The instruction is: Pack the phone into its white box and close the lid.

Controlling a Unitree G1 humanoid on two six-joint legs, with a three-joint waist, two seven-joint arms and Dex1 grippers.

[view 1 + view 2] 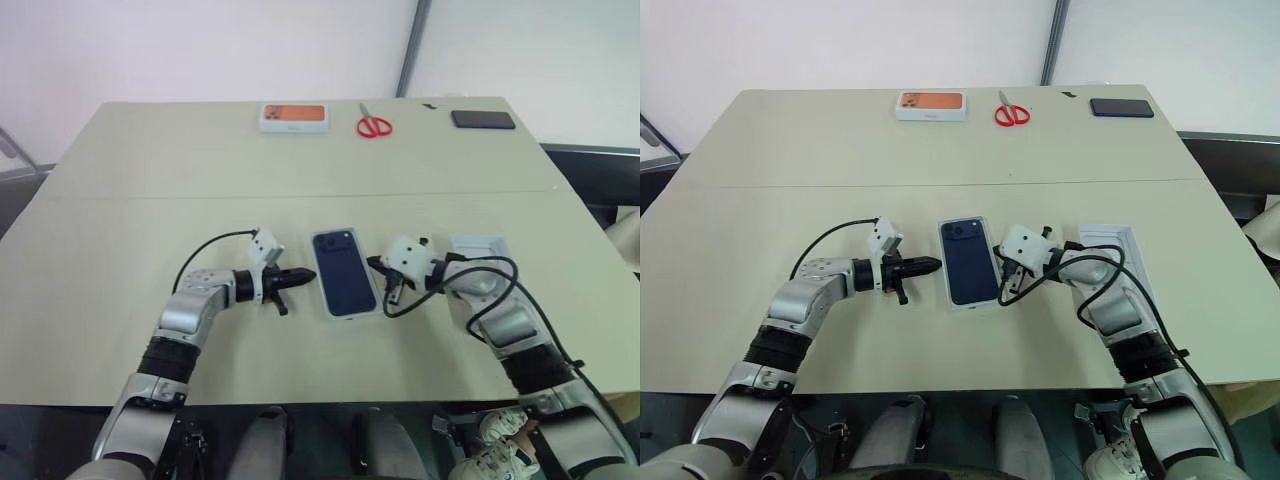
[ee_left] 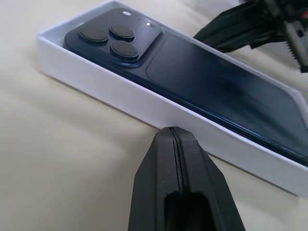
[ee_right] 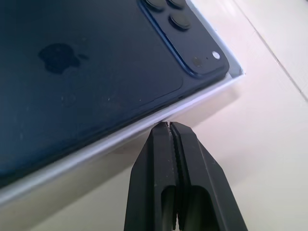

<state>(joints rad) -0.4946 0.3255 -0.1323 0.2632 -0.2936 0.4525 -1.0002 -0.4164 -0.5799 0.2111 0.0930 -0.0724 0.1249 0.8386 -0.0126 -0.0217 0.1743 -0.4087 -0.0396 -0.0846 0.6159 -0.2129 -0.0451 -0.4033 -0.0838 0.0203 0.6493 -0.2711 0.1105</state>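
The dark navy phone [image 1: 343, 270] lies back up inside the shallow white box [image 2: 120, 96] at the middle of the table, camera bump toward the far end. My left gripper [image 1: 308, 273] is shut, and its tip sits just at the box's left long wall. My right gripper [image 1: 377, 264] is shut too, with its tip against the right long wall [image 3: 144, 126]. Neither holds anything. The white lid [image 1: 480, 246] lies open side up to the right of the box, partly hidden under my right arm.
Along the table's far edge sit a white box with an orange picture [image 1: 293, 116], red-handled scissors [image 1: 374, 125] and a flat black slab [image 1: 483, 119]. The beige table [image 1: 120, 220] has free room to the left of the left arm.
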